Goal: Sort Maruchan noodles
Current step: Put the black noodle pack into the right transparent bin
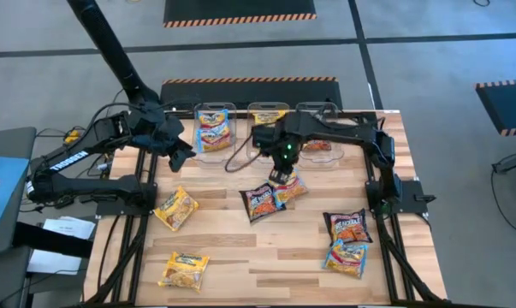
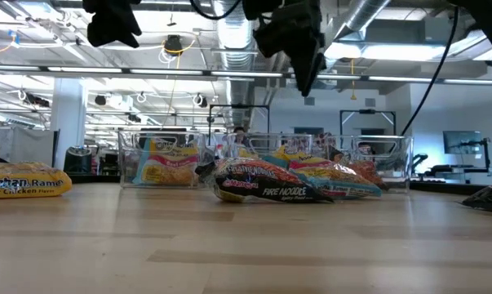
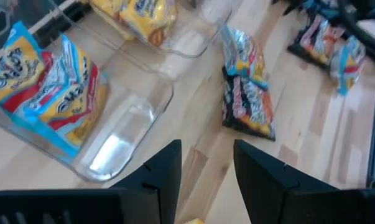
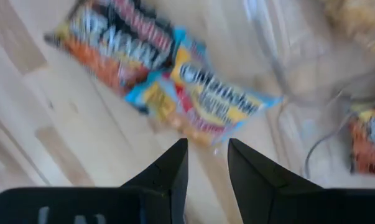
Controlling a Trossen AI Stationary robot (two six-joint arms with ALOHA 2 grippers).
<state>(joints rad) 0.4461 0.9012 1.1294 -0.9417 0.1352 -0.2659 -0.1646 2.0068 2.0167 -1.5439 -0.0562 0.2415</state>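
Right gripper [image 1: 282,174] hovers open above blue packet [image 2: 266,181] at mid-table.

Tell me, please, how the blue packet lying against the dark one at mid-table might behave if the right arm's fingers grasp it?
The blue packet looks glossy, so it may slip between the fingers. It is flat and crinkled, probably light with a brittle block inside. It overlaps the dark packet, so lifting it could drag that one along.

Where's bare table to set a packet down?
Free: middle front, between the yellow packets and the right-side packets. Crowded: the bins at the back and the pair of packets under the right hand.
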